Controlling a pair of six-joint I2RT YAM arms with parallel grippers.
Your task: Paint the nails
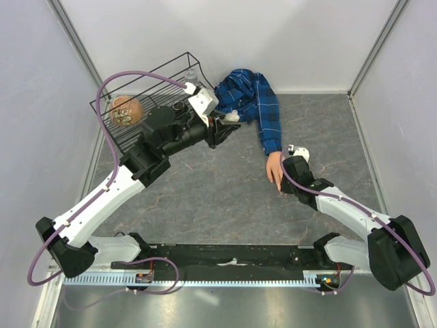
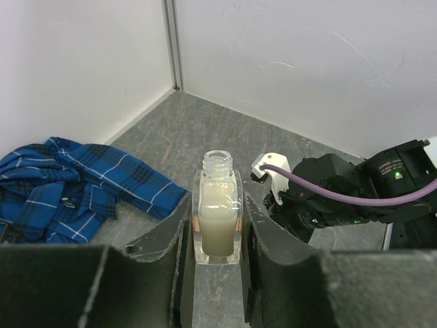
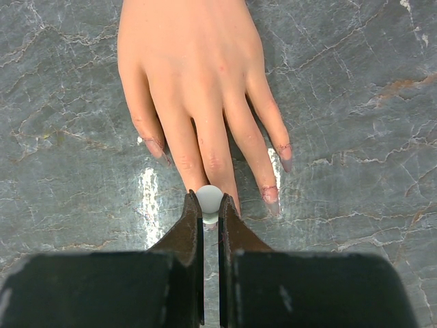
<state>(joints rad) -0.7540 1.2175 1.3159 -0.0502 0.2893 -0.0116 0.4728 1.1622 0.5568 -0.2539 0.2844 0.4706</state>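
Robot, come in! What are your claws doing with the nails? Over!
Left claw shut on open bottle. Right claw shut on white cap, over hand's middle fingers. Outer nails in view, nothing blocking them.

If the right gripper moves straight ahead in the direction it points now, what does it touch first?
Most likely the mannequin hand: the right gripper, shut on a white cap, points at its middle fingers, though depth is unclear.
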